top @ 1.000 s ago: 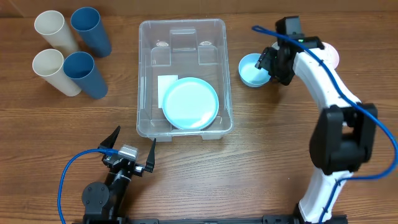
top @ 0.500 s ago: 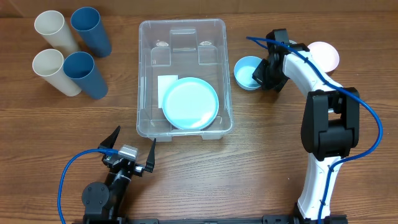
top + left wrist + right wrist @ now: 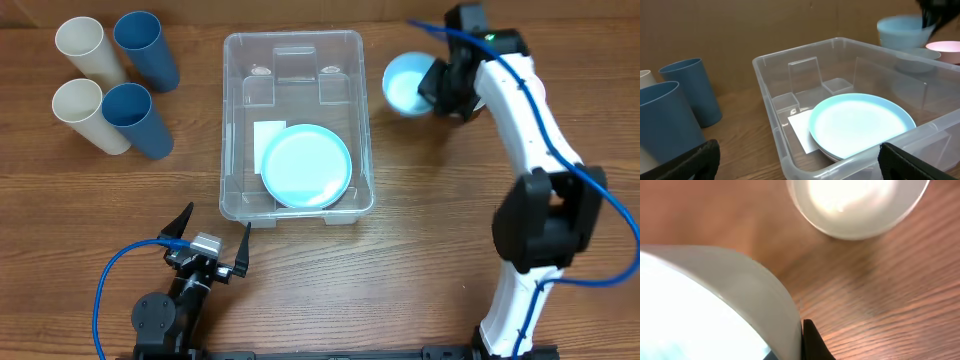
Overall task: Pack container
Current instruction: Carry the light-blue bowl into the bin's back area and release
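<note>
Lifted off the worktop (image 3: 420, 250) since the earlier frame, the blue bowl (image 3: 404, 82) now hangs just off the container's (image 3: 229, 120) far right corner, with the right fingers (image 3: 438, 88) clenched on its rim. The container rests flat on the worktop with a plate (image 3: 305, 165) inside. Near its front left corner, the left fingers (image 3: 214, 230) stand spread, grasping nothing.
</note>
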{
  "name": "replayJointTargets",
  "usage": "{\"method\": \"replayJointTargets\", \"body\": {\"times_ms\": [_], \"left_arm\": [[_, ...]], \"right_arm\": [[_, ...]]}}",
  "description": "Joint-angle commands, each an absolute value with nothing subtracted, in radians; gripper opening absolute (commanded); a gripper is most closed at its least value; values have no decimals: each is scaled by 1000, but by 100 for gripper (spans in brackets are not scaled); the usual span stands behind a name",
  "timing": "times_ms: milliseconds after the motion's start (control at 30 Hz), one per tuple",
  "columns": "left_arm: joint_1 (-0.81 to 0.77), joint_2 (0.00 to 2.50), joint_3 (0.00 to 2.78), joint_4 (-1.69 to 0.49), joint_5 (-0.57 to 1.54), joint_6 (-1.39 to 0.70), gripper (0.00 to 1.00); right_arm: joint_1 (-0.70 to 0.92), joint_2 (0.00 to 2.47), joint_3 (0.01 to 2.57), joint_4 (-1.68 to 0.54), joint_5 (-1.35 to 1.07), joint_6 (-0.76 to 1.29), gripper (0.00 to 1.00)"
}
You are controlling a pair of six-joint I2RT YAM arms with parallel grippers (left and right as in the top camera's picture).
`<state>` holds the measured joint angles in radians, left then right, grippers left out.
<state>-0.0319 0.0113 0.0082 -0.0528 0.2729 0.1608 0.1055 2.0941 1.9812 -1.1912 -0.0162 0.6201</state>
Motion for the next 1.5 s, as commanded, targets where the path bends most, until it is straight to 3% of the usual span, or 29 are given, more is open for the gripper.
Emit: {"method": "replayJointTargets", "body": {"times_ms": [0, 200, 467, 1000, 1467], "left_arm": [[-25, 4, 5, -52, 271, 172, 100], [-25, 4, 5, -52, 271, 172, 100], [-25, 4, 5, -52, 271, 172, 100], [-25, 4, 5, -52, 271, 172, 100], [-25, 4, 5, -52, 271, 172, 100]], "right_arm": [[126, 1982, 2030, -1188, 5, 557, 4], [285, 1936, 2030, -1148, 27, 339, 4], [532, 1972, 2014, -989, 282, 177, 4], [541, 2252, 2014, -779, 362, 148, 4], [476, 2304, 2014, -704, 391, 149, 4]]}}
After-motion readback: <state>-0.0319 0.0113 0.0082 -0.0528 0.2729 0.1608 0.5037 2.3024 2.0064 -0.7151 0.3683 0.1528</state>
